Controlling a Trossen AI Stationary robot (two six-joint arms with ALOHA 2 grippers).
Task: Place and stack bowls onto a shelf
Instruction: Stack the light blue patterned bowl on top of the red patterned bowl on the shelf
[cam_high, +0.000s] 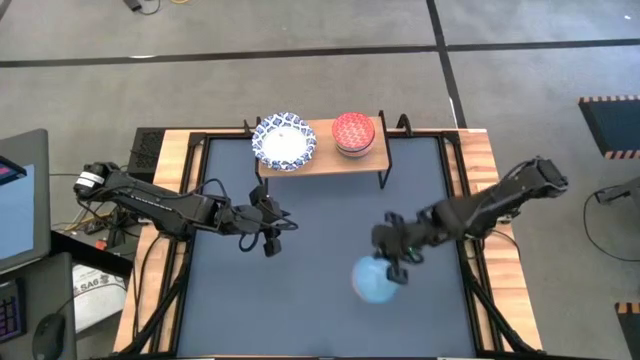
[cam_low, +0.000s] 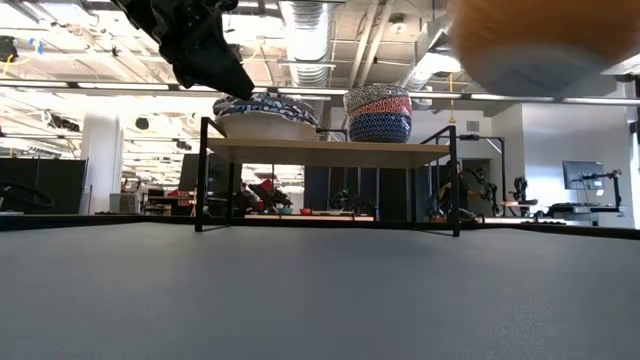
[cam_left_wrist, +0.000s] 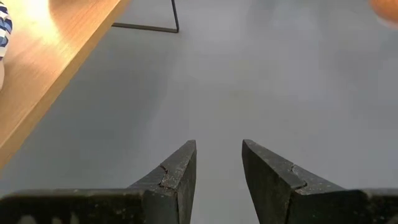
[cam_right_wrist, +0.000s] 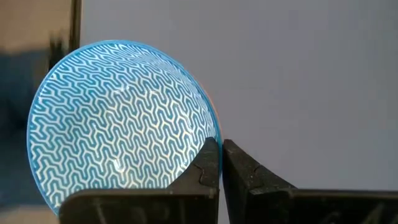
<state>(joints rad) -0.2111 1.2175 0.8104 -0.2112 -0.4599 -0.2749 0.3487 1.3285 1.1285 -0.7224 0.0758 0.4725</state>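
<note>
High view: right gripper (cam_high: 397, 262) over the right-centre tabletop (cam_high: 320, 310), fingers pinched on the rim of the light blue bowl (cam_high: 375, 281), which sits toward the near edge. Right wrist view shows the rim clamped between the nearly closed fingers (cam_right_wrist: 208, 163). Left gripper (cam_high: 272, 232) hangs left of centre, just in front of the shelf (cam_high: 325, 160), fingers narrowly apart, holding nothing. Shelf at the far edge carries a white blue-rimmed bowl (cam_high: 284, 141) at its left end and a red bowl (cam_high: 353, 132) toward its right end. Open table between the arms and along the near edge
</note>
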